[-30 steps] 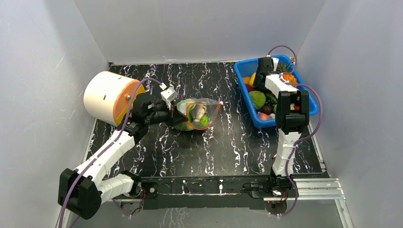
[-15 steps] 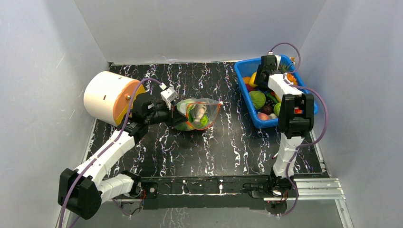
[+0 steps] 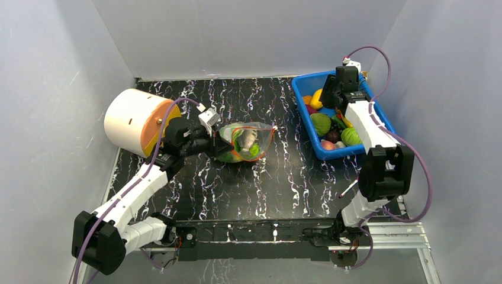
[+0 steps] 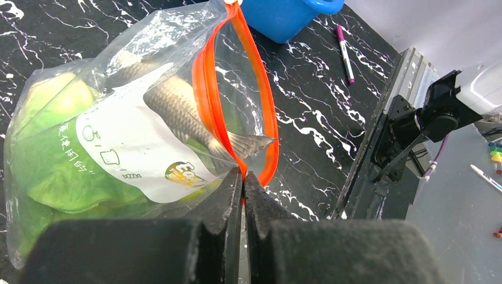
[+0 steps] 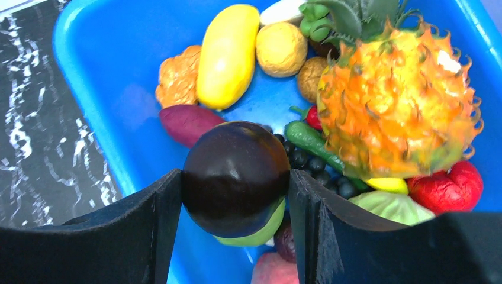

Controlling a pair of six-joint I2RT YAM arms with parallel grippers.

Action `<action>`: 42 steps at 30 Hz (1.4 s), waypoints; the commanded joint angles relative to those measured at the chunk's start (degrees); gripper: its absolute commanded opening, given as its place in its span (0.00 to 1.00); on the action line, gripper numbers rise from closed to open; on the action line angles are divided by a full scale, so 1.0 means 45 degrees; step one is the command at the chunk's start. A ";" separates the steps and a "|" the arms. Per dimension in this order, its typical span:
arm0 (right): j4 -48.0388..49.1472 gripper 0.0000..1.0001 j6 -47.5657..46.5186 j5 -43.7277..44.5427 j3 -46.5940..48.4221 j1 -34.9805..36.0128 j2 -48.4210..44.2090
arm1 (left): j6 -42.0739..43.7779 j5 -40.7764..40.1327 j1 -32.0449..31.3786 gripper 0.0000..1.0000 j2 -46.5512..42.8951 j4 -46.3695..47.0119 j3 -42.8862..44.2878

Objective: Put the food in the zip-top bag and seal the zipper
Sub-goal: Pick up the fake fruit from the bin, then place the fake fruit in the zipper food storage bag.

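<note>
A white-and-orange cylinder [image 3: 135, 121] lies at the far left of the black marbled worktop [image 3: 284, 177]. Just right of it, the left claw [image 4: 243, 177] is pinched tight on the zipper [image 4: 234, 77] of the zip-top bag [image 3: 245, 142], which rests mid-worktop with its mouth gaping. Inside the bag lie a green leaf [image 4: 53, 171] and a silvery fish-like piece [image 4: 183, 115]. At the far right, over the blue bin [image 5: 112, 77], the right claw [image 5: 234, 189] grips a dark round piece [image 5: 237, 165] - above a yellow piece [image 5: 228, 56] and a spiky orange fruit [image 5: 396, 106].
</note>
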 commanded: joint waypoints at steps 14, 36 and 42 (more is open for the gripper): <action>0.1411 0.37 0.2388 -0.4024 -0.2794 0.3379 -0.4820 | -0.2977 -0.0724 -0.0046 0.00 -0.0172 0.0714 0.1016; 0.4679 0.38 0.6279 -0.5206 -0.5287 0.7546 -0.5698 | -0.3990 -0.0359 -0.0046 0.00 -0.0095 0.1029 0.0872; 0.5334 0.41 0.6248 -0.4374 -0.5149 0.8272 -0.4743 | -0.4110 -0.0126 -0.0046 0.00 -0.0179 0.1166 0.0784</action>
